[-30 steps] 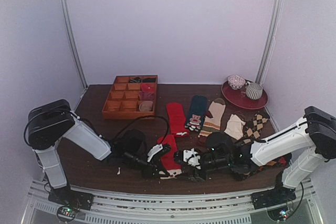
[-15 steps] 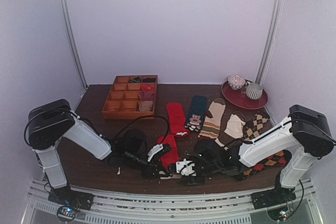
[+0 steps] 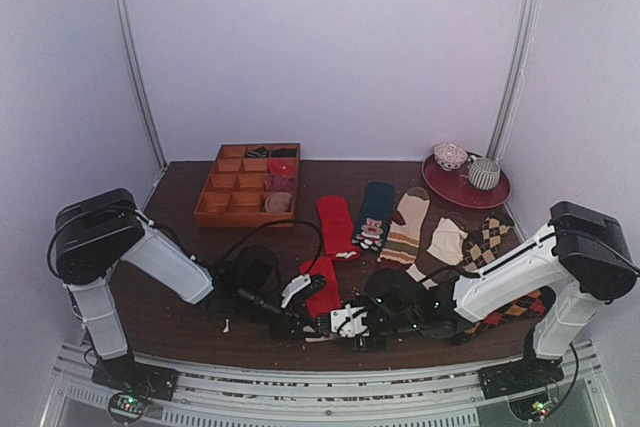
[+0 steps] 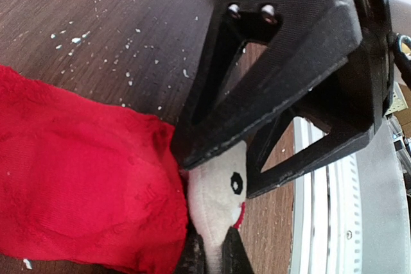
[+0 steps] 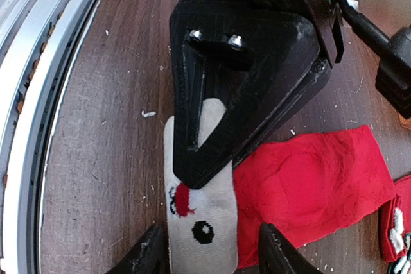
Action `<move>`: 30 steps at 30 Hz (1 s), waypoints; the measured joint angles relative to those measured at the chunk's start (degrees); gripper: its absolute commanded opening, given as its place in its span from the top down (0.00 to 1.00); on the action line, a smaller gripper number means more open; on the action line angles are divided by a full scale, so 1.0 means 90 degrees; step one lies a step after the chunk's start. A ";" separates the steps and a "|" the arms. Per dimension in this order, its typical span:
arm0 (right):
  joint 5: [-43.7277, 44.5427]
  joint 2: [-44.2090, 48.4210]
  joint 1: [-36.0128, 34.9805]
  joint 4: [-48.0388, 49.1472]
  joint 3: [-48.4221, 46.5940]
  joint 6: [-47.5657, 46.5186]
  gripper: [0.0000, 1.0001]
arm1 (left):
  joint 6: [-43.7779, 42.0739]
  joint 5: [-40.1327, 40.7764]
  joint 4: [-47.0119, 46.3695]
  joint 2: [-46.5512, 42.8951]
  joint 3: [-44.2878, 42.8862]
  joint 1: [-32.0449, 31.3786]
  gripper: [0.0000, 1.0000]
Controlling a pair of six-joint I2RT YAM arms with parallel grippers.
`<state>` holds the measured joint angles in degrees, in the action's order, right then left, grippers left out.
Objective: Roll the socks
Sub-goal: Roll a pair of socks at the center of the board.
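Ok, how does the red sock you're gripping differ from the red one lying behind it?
The near red sock is pinched at its cream end by the left gripper; the far red sock lies untouched. The near one ends in a cream face pattern; the far one shows only a small white mark. Both are red.

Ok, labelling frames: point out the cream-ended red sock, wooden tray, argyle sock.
cream-ended red sock (image 5: 308, 181), right wrist view, red body
wooden tray (image 3: 240, 219), top view, front wall
argyle sock (image 3: 492, 235), top view, patterned middle
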<state>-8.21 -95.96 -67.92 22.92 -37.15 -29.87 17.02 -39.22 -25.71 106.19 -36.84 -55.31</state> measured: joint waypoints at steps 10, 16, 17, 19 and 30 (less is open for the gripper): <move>0.0046 -0.0102 -0.0134 -0.0002 0.0000 0.0005 0.68 | -0.0005 -0.0143 -0.0078 0.0080 -0.0010 0.0027 1.00; 0.0083 -0.0291 -0.0160 -0.0061 -0.0146 0.0204 0.83 | -0.0010 -0.0206 -0.0119 0.0109 -0.0010 0.0029 0.98; 0.0075 -0.0313 -0.0163 -0.0114 -0.0189 0.0291 0.85 | -0.0027 -0.0199 -0.0107 0.0100 -0.0017 0.0029 0.93; 0.0039 -0.0321 -0.0155 -0.0233 -0.0265 0.0471 0.89 | -0.0066 -0.0160 -0.0041 0.0056 -0.0056 0.0027 0.82; -0.2246 -0.0809 0.0665 -0.0372 -0.0738 0.2487 0.90 | -0.0850 0.1642 0.1326 -0.1649 0.0464 -0.0102 0.25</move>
<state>-28.42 -103.24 -61.93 19.57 -43.79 -7.49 9.37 -24.45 -13.78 91.35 -32.67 -56.23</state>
